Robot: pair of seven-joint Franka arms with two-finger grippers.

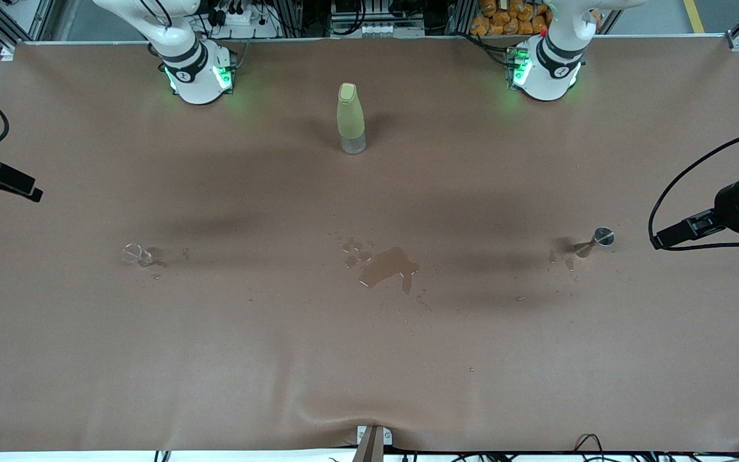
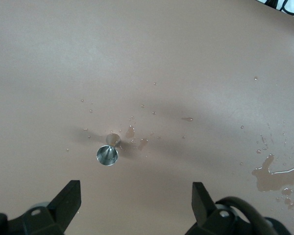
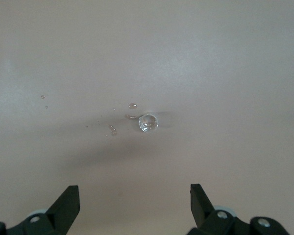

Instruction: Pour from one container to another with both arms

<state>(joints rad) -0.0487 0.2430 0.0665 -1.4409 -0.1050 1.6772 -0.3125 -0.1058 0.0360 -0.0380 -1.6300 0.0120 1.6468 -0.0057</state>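
The tiny clear cup [image 1: 132, 254] [image 3: 148, 122] stands on the brown table toward the right arm's end, with droplets beside it. Toward the left arm's end stands the grey-rimmed cup [image 1: 602, 237] [image 2: 107, 154], its slim brownish lower part among small wet spots. High over the table hangs my left gripper [image 2: 136, 196], open and empty, with the grey-rimmed cup well below it and apart from its fingers [image 2: 71, 197]. Also raised is my right gripper [image 3: 134, 198], open with nothing between its fingers [image 3: 202, 197], and the clear cup sits far beneath it.
A tall yellow-green bottle [image 1: 351, 119] stands upright mid-table, between the two bases. A spilled puddle [image 1: 385, 266] [image 2: 274, 175] with scattered drops lies near the table's middle, nearer the front camera than the bottle. The left arm's wrist with its cable [image 1: 738, 208] shows at the table's end.
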